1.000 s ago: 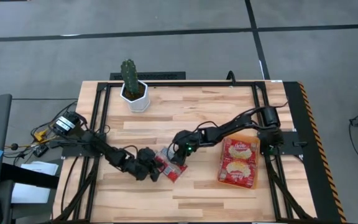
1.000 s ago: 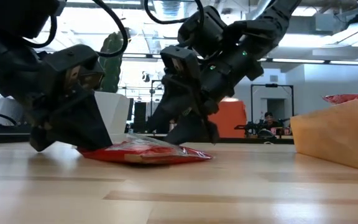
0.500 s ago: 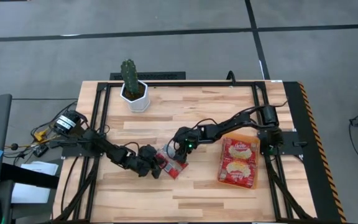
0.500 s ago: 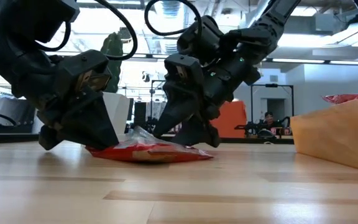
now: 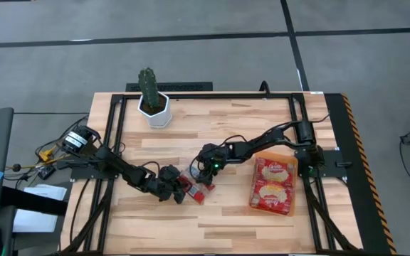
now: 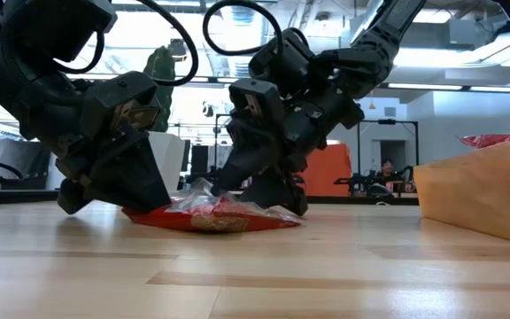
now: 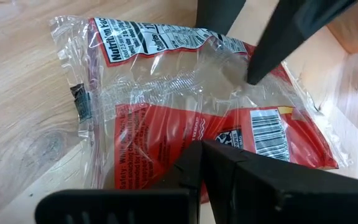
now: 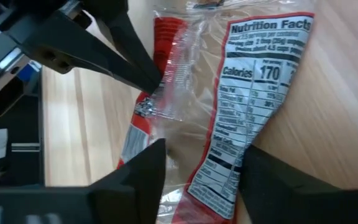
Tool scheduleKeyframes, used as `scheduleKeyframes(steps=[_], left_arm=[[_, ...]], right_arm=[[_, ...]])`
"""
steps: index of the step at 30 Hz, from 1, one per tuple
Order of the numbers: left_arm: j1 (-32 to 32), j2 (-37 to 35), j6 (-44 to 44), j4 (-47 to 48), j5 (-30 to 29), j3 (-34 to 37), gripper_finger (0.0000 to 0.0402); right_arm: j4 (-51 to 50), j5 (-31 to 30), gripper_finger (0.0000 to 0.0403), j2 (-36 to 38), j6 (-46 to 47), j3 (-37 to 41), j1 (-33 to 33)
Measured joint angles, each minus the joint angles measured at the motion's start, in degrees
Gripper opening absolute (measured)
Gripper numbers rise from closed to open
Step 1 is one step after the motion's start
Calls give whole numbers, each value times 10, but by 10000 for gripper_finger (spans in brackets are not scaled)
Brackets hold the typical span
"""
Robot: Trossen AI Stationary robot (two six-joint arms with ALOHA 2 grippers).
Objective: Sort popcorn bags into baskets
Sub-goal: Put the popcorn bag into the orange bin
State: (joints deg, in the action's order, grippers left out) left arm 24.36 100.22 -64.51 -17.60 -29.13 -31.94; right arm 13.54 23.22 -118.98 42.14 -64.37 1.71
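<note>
Popcorn bags [image 5: 274, 186] already fill our orange basket [image 5: 255, 189]; one packet [image 5: 193, 188] remains on the counter [image 5: 248, 128]. Our left hand [image 5: 174, 190], closed, pins it; our right hand [image 5: 203, 179] straddles it, half open.

In the high view the two grippers cover most of the popcorn bag [image 5: 193, 190] between them, so its printing cannot be read there. In the low view the orange tray [image 6: 481, 195] is cut off by the right edge, and the cactus [image 6: 158, 71] and its white pot [image 6: 170, 152] stand mostly hidden behind the left gripper [image 6: 118, 182]. The left wrist view cuts off the tops of the right gripper's fingers [image 7: 284, 37].
</note>
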Motion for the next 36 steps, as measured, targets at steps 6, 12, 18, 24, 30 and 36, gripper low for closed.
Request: scheduleKeyframes(steps=[6, 12, 18, 24, 30, 36], left_arm=[[0, 1, -19, -6, -3, 0, 0], [-1, 2, -20, -31, -7, 1, 0], [-3, -33, -27, -48, 28, 2, 0], [-3, -148, -5, -32, 34, 1, 0], [-2, -275, 11, -10, 34, 1, 0], [2, -358, 63, -7, 30, 0, 0]], right_arm=[[-13, -13, 114, 0, -3, -1, 0], [-18, -9, 12, 0, 1, -1, 1], [-46, -1, 16, 24, 14, 1, 1], [-80, 18, 10, 86, -18, 1, -14], [-201, 15, 5, 178, -97, 0, -45], [-447, 6, 9, 310, -220, 0, -75]])
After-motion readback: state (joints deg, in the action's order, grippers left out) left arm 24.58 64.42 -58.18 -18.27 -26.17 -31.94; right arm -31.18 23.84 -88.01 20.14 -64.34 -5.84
